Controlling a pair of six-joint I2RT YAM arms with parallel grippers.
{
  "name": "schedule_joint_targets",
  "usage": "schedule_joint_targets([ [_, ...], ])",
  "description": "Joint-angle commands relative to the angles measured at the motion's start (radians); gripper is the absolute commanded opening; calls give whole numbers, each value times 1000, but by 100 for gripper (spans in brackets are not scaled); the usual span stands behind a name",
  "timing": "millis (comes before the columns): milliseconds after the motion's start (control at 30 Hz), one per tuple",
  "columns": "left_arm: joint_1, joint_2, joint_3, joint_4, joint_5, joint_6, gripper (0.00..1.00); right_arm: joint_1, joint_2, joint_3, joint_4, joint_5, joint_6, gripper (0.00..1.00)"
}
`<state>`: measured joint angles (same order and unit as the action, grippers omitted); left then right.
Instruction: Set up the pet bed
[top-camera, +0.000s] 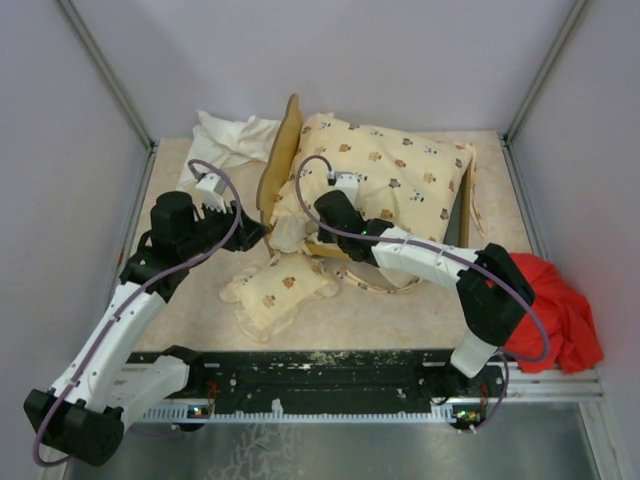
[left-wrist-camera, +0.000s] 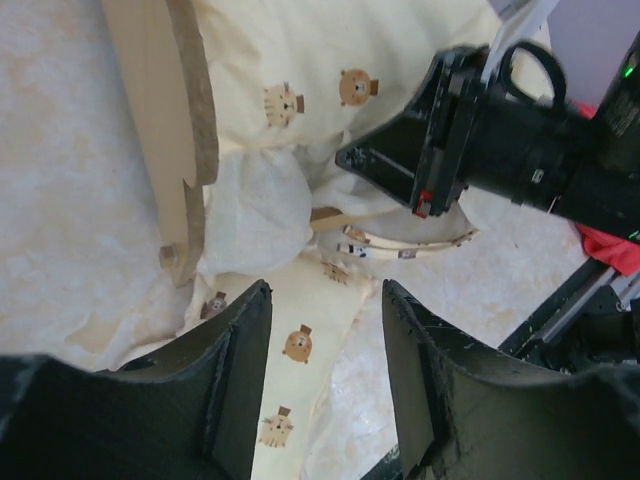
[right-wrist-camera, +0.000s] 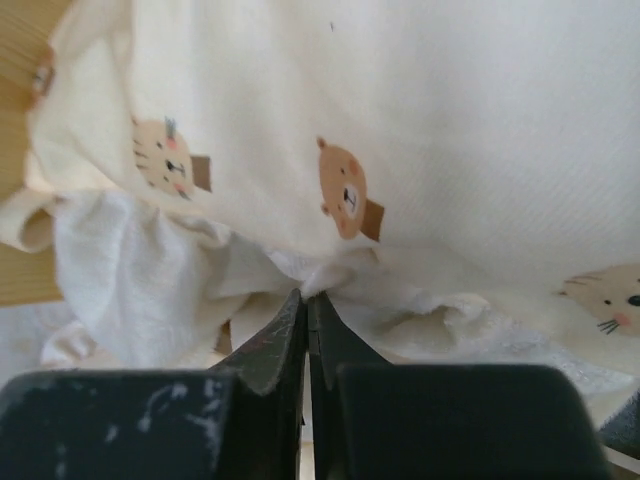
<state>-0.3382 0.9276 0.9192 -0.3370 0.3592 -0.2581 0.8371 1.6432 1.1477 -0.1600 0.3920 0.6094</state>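
At the near edge of the cream animal-print cushion (right-wrist-camera: 450, 120), my right gripper (right-wrist-camera: 305, 297) is clamped shut on a fold of white crinkled fabric (right-wrist-camera: 150, 270). My left gripper (left-wrist-camera: 325, 295) hangs open, empty, over the small matching pillow (left-wrist-camera: 300, 345). The cushion slumps across the light-yellow wooden bed frame (top-camera: 283, 150); soft and floppy, I reckon, best taken by corners.

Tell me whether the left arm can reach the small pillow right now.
Probably yes. The left pincer stands open facing the small pillow, nothing between them. The right pincer, shut on white fabric by the cushion, sits off to the side.
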Motion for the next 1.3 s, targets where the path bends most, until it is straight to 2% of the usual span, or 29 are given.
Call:
schedule_joint_targets([
  [0,-34,-15,-39,17,38,-16,52,9,-55,112,29,82,-72,0],
  [100,-82,1,-40,30,-29,-13,49,-21,-149,100,50,122,-162,0],
  [267,-172,86,0,63,-122,-12,44,-174,-250,34,133,-2,-200,0],
  [433,-232,184,73,74,-196,-18,40,-325,-243,28,166,-115,-210,0],
  [600,-257,261,73,164,-212,-9,36,-431,-196,37,190,-194,-187,0],
  [800,-266,384,79,266,-186,43,35,-466,-185,40,211,-222,-177,0],
  [1167,-265,567,128,272,-271,86,33,-501,-175,50,225,-261,-164,0],
  [1200,-266,574,133,270,-268,91,27,-504,-177,49,226,-263,-163,0],
  [1267,-266,575,156,250,-262,100,3,-509,-176,47,227,-265,-163,0],
])
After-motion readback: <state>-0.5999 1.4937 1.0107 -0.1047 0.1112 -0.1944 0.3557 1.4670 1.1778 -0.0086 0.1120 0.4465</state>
